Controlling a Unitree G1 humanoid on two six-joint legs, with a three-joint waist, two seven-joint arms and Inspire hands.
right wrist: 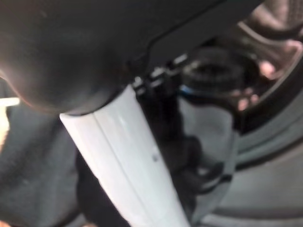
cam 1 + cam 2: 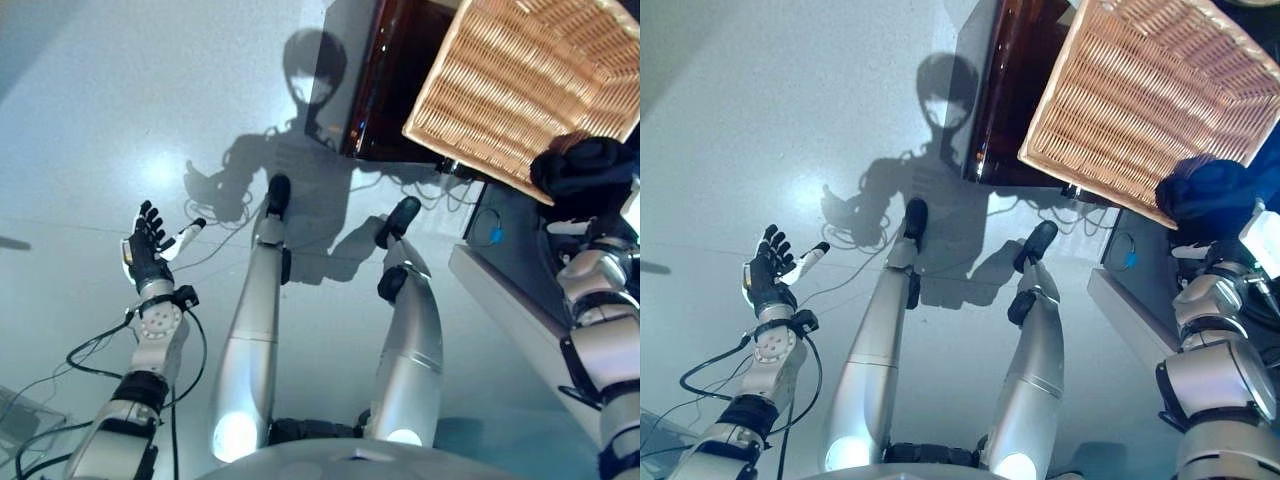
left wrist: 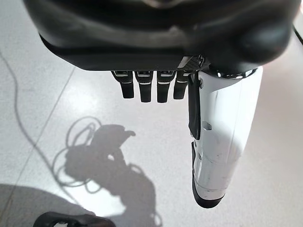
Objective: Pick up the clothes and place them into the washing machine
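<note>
My left robot hand (image 2: 146,255) hung over the bare floor (image 2: 90,120), fingers straight and spread, thumb out, holding nothing. Further right, a wicker basket (image 2: 520,80) sat tilted beside a dark cabinet (image 2: 385,80); I could not see its contents. At far right, my right robot hand (image 1: 123,142) was bunched into a dark bundle of clothes (image 2: 585,172), a rounded wad with no clear long axis, raised against the basket's lower edge. The washing machine (image 1: 265,94) showed just beyond it.
</note>
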